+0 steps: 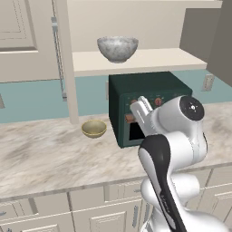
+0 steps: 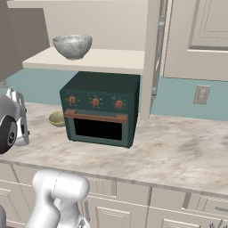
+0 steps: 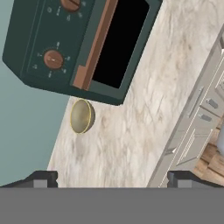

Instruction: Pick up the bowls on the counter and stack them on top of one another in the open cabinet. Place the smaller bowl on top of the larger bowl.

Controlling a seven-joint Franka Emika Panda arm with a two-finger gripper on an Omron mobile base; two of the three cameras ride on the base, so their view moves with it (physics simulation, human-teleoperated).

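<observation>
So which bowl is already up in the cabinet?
The big grey marbled bowl, standing on the open cabinet shelf. The little tan bowl sits on the counter beside the green oven.

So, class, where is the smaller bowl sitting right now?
The smaller bowl sits on the counter just left of the dark green oven in the left base view, below the open cabinet holding the larger bowl.

larger bowl [image 1: 117,48]: speckled stone-like | smaller bowl [image 1: 94,128]: smooth | counter [image 1: 45,154]: marbled stone
</observation>
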